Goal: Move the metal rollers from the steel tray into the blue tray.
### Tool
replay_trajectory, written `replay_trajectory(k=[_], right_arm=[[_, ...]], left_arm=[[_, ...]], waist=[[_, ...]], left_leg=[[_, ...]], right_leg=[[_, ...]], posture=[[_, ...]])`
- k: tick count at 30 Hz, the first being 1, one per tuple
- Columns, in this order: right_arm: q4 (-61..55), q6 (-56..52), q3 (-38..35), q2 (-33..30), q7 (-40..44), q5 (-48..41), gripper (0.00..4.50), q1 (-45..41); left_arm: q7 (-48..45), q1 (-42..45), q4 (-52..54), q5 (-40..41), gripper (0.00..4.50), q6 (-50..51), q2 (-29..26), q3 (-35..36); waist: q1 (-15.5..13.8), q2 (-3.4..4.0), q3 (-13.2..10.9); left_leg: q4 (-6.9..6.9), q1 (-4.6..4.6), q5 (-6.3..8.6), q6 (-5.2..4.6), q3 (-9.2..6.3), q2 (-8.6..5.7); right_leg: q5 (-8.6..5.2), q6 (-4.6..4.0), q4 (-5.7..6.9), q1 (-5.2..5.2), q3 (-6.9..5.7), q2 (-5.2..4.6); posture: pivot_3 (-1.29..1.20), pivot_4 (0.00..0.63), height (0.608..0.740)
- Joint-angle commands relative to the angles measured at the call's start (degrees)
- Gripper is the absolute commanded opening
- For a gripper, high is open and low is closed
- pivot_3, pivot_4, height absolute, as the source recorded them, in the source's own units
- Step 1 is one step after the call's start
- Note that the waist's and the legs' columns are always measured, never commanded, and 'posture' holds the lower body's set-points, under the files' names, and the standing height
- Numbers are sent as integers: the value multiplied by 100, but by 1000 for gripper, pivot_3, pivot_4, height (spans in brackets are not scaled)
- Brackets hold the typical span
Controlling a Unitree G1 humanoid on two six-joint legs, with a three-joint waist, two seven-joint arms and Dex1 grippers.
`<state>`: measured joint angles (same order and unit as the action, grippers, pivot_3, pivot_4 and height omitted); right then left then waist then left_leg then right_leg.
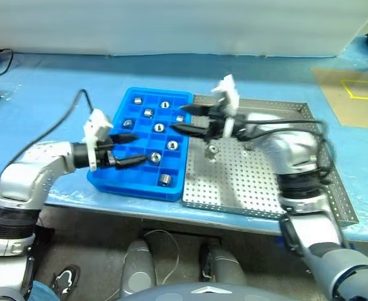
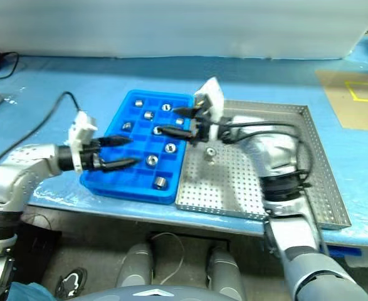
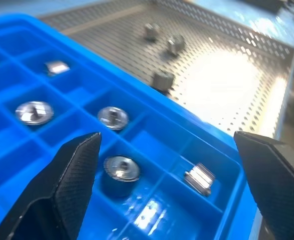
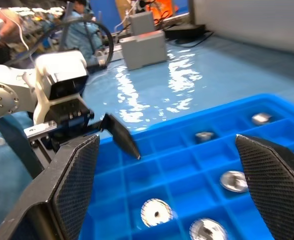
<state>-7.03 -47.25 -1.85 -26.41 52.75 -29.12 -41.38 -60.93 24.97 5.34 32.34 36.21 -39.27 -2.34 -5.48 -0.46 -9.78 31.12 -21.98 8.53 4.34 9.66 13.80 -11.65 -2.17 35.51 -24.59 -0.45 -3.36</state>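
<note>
The blue tray [image 1: 122, 180] lies left of the steel tray [image 1: 240, 185], the two touching side by side. Several metal rollers [image 1: 165, 180] sit in the blue tray's square compartments [image 3: 119, 167]. One roller [image 1: 212, 149] lies on the steel tray's perforated floor near the blue tray; the left wrist view has three there [image 3: 163, 79]. My left gripper [image 1: 136, 149] is open just above the blue tray's near half, nothing between its fingers. My right gripper [image 1: 180, 119] is open and empty, raised over the blue tray's right edge, pointing toward the left one [image 4: 117, 135].
A black cable [image 1: 52, 125] runs over the blue table cover left of the trays. A brown panel with yellow lines [image 1: 353, 94] lies at the back right. Grey boxes [image 4: 144, 42] stand further left, people behind them. The table's front edge is just below both trays.
</note>
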Motion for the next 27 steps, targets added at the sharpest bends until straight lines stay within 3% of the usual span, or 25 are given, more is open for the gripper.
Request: replay_trajectory(k=[1, 5, 9, 13, 17, 22, 27], right_arm=[[-120, -40, -811, -750, -254, -7, 4451, 281], [-613, -334, -1399, -1098, -637, -375, 4451, 641], [-1467, -605, -1798, -960, -1241, -597, 4451, 1354], [-2040, -722, -1965, -724, -1795, -796, 4451, 1805], [-2310, -711, -2088, -612, -2209, -894, 4451, 2093], [-2498, -606, -2102, -511, -2535, -983, 4451, 2345], [-2671, -454, -2018, -311, -2846, -991, 4451, 2549]], left_arm=[[-240, 892, -770, -354, 4500, -503, 566, -456], [-506, 1541, -1732, -926, 4500, -1332, 1188, -906], [-542, 2637, -3602, -1438, 4500, -2200, 2039, -1013], [-229, 3671, -5627, -2361, 4500, -3514, 2549, -1274], [-372, 4724, -7155, -3011, 4500, -4027, 2746, -1390], [-1497, 5433, -7825, -3397, 4500, -4083, 2732, -1370], [-1751, 5542, -8069, -3810, 4500, -3919, 2807, -1417]], waist=[[-15, 1, -2], [157, 4, 0], [328, 5, 1], [485, 10, 3], [580, 11, 4], [609, 11, 4], [624, 11, 4]], left_leg=[[9, -4, -1, 1, 0, -2], [19, 5, 0, -4, 22, -11], [20, 9, 3, -12, 31, -7], [26, 5, 14, -32, 33, -11], [36, -10, 27, -55, 35, -15], [46, -12, 46, -86, 37, -23], [46, -9, 52, -96, 40, -23]], right_leg=[[1, 1, 3, 0, 0, -2], [6, 30, -2, 0, 39, 0], [11, 26, -6, -1, 51, 11], [23, 28, -25, 1, 59, 13], [48, 44, -82, 16, 59, 10], [51, 42, -97, 27, 61, 0], [50, 41, -100, 30, 61, -3]], posture=[[-204, 150, 740], [-296, 150, 740], [-396, 150, 740], [-455, 150, 740], [-509, 150, 740], [-543, 150, 740], [-580, 150, 740]])
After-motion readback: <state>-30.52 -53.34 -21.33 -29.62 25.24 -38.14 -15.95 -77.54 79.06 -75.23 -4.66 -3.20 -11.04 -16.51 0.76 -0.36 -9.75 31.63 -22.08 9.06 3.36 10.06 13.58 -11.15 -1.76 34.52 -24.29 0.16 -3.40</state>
